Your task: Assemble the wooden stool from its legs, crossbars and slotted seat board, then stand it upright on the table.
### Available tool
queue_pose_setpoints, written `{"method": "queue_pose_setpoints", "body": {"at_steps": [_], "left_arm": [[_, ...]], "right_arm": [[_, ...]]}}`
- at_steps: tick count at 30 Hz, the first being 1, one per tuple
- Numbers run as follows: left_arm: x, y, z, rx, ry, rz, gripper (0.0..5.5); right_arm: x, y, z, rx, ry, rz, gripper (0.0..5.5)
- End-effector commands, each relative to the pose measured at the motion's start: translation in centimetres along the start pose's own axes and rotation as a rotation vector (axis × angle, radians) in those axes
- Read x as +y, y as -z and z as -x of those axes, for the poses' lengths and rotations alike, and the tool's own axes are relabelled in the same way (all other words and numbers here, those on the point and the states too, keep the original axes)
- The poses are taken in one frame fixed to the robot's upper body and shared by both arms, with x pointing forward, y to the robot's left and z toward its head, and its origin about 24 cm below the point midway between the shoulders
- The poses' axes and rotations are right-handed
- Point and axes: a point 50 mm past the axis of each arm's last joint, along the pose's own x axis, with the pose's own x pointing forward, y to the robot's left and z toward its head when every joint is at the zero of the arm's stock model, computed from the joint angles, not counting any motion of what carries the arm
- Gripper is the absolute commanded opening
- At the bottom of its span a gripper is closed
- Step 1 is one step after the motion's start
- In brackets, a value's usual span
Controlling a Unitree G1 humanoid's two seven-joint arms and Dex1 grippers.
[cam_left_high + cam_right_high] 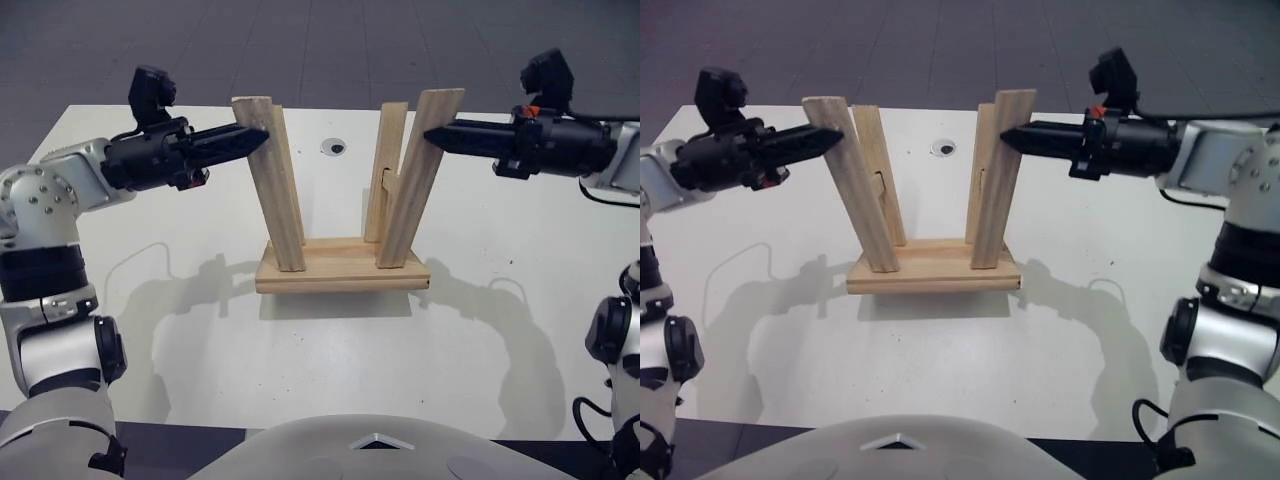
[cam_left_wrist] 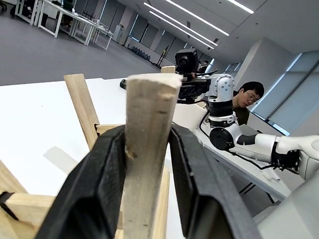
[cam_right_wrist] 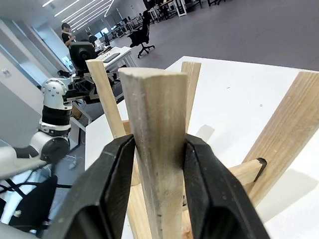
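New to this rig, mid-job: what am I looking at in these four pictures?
It is a humanoid robot with two arms, each ending in a two-finger gripper. The two wide pictures come from its head, looking down at a white table. The two close-ups come from cameras on its wrists. On the table the stool lies upside down: seat board flat, four legs pointing up. The left gripper is shut on the near left leg, the right gripper on the near right leg, both near the top.
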Motion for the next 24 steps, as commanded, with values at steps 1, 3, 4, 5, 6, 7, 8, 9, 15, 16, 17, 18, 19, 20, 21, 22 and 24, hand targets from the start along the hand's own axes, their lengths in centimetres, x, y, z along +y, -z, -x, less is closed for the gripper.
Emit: {"method": "queue_pose_setpoints", "body": {"at_steps": [1,3,4,5,6,7,8,9,15,16,17,18,19,20,21,22,24], "left_arm": [[2.3,0.7,-4.4,0.087,-0.004,0.125,1.19],[4.2,0.9,-4.2,0.071,-0.079,0.145,1.19],[5.1,1.1,-3.9,0.057,-0.109,0.165,1.19],[6.1,1.5,-3.4,0.049,-0.149,0.177,1.19],[6.9,2.0,-3.0,0.047,-0.178,0.191,1.19],[7.5,2.6,-2.6,0.055,-0.203,0.194,1.19],[8.0,3.0,-2.4,0.063,-0.226,0.196,1.19],[8.4,3.4,-2.2,0.069,-0.246,0.198,1.19],[10.1,4.3,-3.0,0.051,-0.333,0.157,1.19],[10.2,4.2,-3.3,0.04,-0.339,0.154,1.19],[10.2,4.1,-3.8,0.028,-0.338,0.149,1.19],[10.3,4.1,-4.2,0.016,-0.343,0.145,1.2],[10.4,4.1,-4.4,0.008,-0.356,0.143,1.2],[10.6,4.3,-4.5,0.004,-0.381,0.141,1.22],[10.9,4.6,-4.6,0.002,-0.414,0.138,1.65],[11.1,4.8,-4.6,-0.005,-0.442,0.135,1.91],[11.4,5.0,-4.7,-0.023,-0.474,0.13,2.32]], "right_arm": [[-1.6,0.3,-3.4,0.14,0.138,-0.11,1.38],[-2.0,-0.1,-4.9,0.173,0.144,-0.126,1.4],[-2.1,-0.2,-5.8,0.191,0.129,-0.118,1.41],[-2.4,-0.2,-6.8,0.211,0.126,-0.111,1.43],[-2.8,-0.2,-7.7,0.226,0.133,-0.109,1.43],[-3.2,-0.2,-8.3,0.242,0.146,-0.1,1.44],[-3.7,-0.2,-8.9,0.251,0.158,-0.101,1.44],[-4.2,-0.1,-9.3,0.264,0.17,-0.096,1.44],[-6.4,1.0,-11.0,0.279,0.205,-0.09,1.45],[-6.8,1.2,-11.1,0.271,0.226,-0.098,1.45],[-7.2,1.4,-11.1,0.262,0.247,-0.107,1.45],[-7.4,1.6,-11.3,0.252,0.257,-0.115,1.82],[-7.6,1.8,-11.5,0.243,0.263,-0.124,1.95],[-7.7,2.0,-11.8,0.238,0.265,-0.128,2.2],[-7.7,2.2,-12.2,0.235,0.267,-0.128,2.39],[-7.8,2.6,-12.6,0.231,0.275,-0.133,2.58],[-8.0,3.1,-13.1,0.22,0.281,-0.143,2.97]]}}
